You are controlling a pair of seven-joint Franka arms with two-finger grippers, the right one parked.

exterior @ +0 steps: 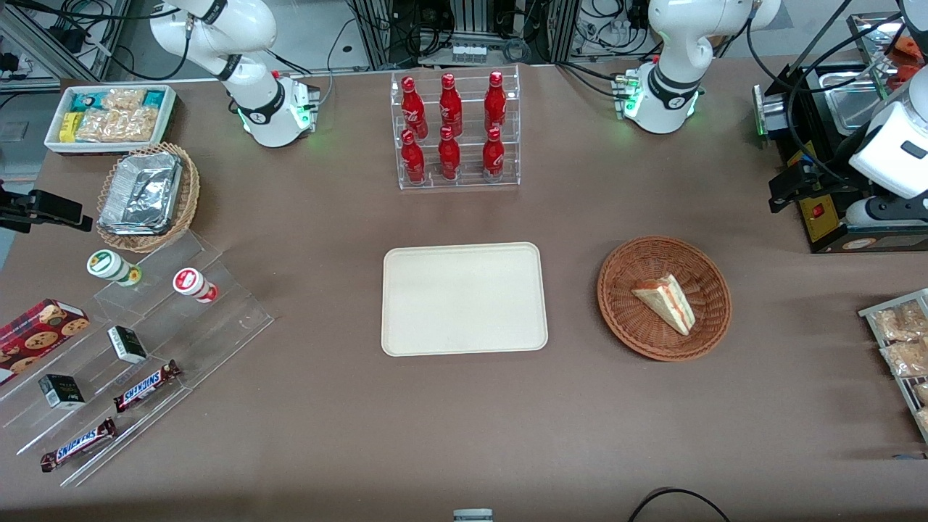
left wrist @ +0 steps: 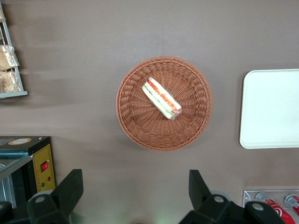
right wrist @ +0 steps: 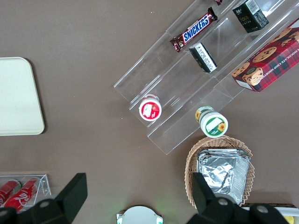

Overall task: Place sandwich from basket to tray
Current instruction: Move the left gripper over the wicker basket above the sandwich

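One sandwich (left wrist: 161, 98) in basket (left wrist: 135, 126), tool (left wrist: 135, 193) above, open

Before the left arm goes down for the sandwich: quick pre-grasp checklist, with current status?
1. Sandwich in basket: ok, it lies alone, with its layered edge facing up.
2. Gripper open: ok, the fingers are spread wide with nothing between them.
3. Gripper position: not ok yet, it is high above the table and offset from the basket, not centred over the sandwich.
4. Tray ready: ok, nothing lies on it.
5. Path from basket to tray: ok, only bare table lies between them.
6. Finger alignment with the wedge's long edge: not ok yet, the edge runs diagonally to the fingers.
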